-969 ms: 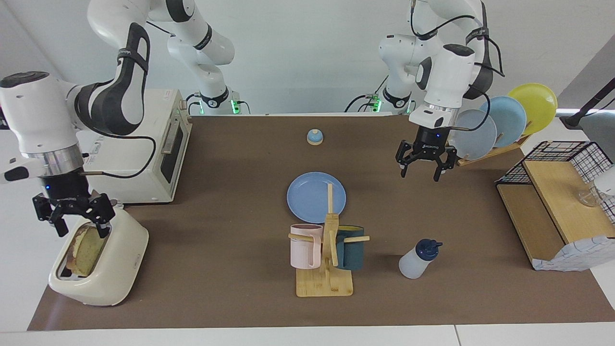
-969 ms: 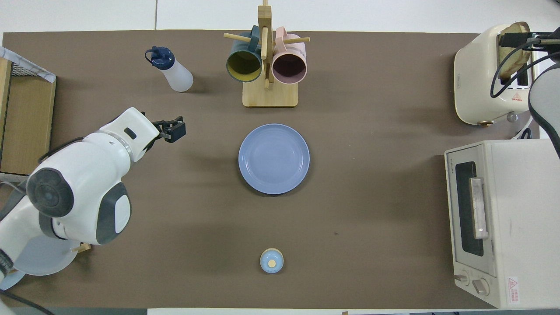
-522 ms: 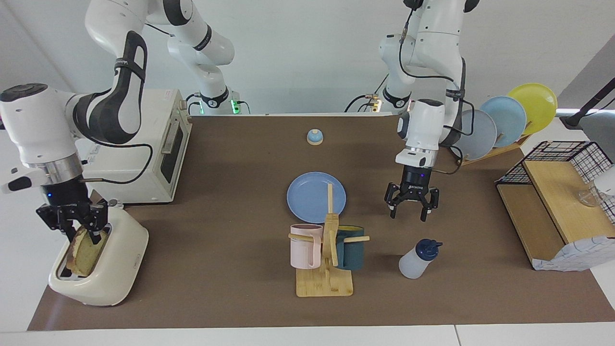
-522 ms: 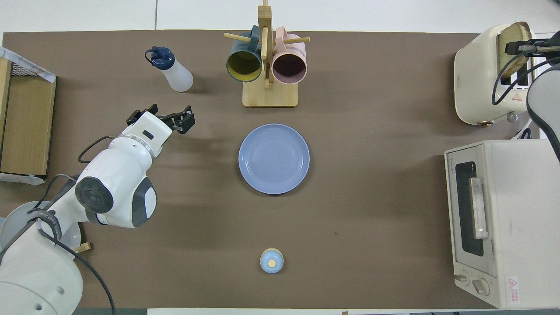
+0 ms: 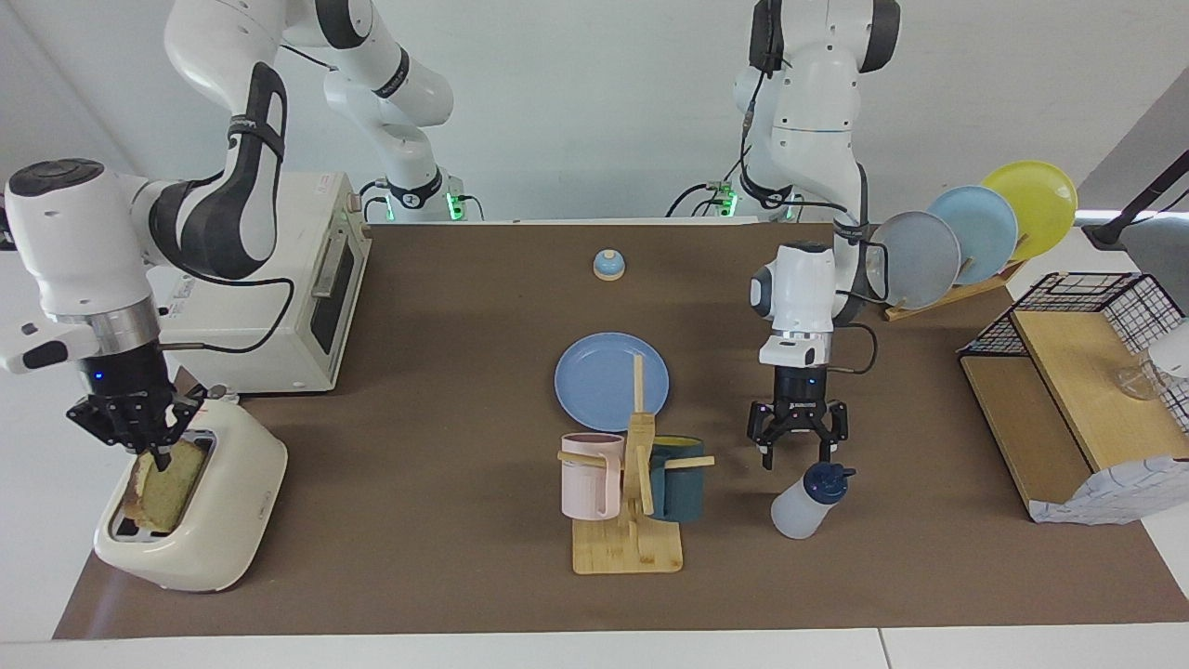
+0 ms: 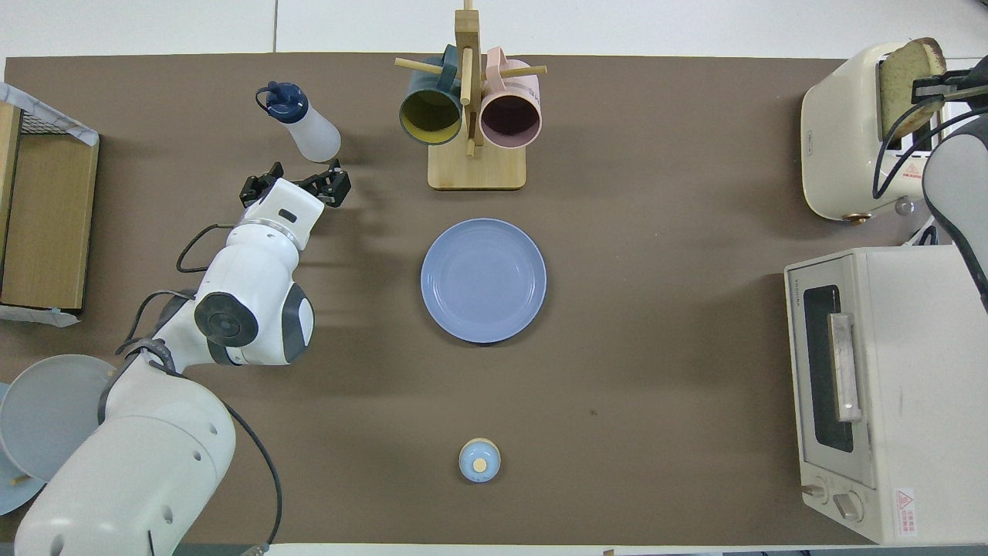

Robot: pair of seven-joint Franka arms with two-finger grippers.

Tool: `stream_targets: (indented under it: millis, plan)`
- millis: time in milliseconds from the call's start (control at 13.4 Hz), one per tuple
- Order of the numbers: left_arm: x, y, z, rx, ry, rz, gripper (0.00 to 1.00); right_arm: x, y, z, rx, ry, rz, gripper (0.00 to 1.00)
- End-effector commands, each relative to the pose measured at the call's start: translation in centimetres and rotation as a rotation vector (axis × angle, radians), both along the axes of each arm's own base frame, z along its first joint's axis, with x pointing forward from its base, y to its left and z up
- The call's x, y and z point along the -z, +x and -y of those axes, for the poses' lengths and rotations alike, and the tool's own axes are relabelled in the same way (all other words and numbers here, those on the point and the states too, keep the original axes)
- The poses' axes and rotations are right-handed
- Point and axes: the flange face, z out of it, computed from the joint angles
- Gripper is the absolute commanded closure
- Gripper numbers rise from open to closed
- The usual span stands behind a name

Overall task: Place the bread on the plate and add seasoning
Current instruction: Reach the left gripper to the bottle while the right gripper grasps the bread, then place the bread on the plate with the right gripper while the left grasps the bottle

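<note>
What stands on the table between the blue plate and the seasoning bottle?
Nothing: between the plate and the seasoning bottle the mat is bare in the overhead view. Only the open left gripper hangs above that stretch.

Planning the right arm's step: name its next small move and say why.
Probably lift straight up: the right pincer is shut on the tan squarish toast slice, which sits in the cream toaster, and the round periwinkle-blue plate lies bare.
</note>
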Motion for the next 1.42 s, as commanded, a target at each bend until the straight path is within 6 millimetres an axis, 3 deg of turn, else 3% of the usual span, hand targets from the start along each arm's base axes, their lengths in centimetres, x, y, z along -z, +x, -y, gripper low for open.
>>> stream_targets:
  millis: [0,75,224,298,596,671,820,894,1118,1267,1341]
  plan:
    - [-0.3,2.2,0.4,-0.001,0.024,0.05,0.0,-4.2,-0.7,-3.2,-0.064,-0.048,-0.066,1.0]
    - [-0.4,2.6,0.4,0.002,0.028,0.038,0.0,-6.5,-1.1,-5.6,-0.095,-0.065,-0.086,1.0]
    - [-0.7,3.2,0.7,0.01,0.034,0.035,0.0,-9.2,-2.3,-11.2,-0.168,-0.131,-0.13,1.0]
    - [-0.7,3.5,0.3,0.012,0.044,0.03,0.0,-10.4,-3.3,-15.0,-0.208,-0.125,-0.139,1.0]
    - [-0.2,4.2,0.1,0.021,0.064,0.017,0.0,-10.8,-6.3,-27.8,-0.213,-0.059,-0.15,1.0]
    - [-0.4,4.7,-0.4,0.016,0.067,0.017,0.0,-10.1,-7.7,-30.8,-0.223,-0.037,-0.162,1.0]
    - [-0.6,5.3,-0.5,0.021,0.075,-0.002,0.0,-7.5,-10.2,-34.0,-0.091,0.19,-0.206,1.0]
    - [-0.5,5.3,-0.4,0.024,0.077,-0.003,0.0,-6.1,-11.7,-36.7,-0.039,0.294,-0.194,1.0]
    - [0.1,5.4,-0.2,0.033,0.089,-0.014,0.0,0.1,-15.9,-44.5,-0.006,0.391,-0.153,1.0]
    - [0.2,5.6,0.1,0.038,0.091,-0.013,0.0,2.3,-18.2,-49.6,0.02,0.455,-0.131,1.0]
    - [0.2,5.6,0.2,0.04,0.093,-0.019,0.0,2.8,-18.8,-50.7,0.021,0.463,-0.134,1.0]
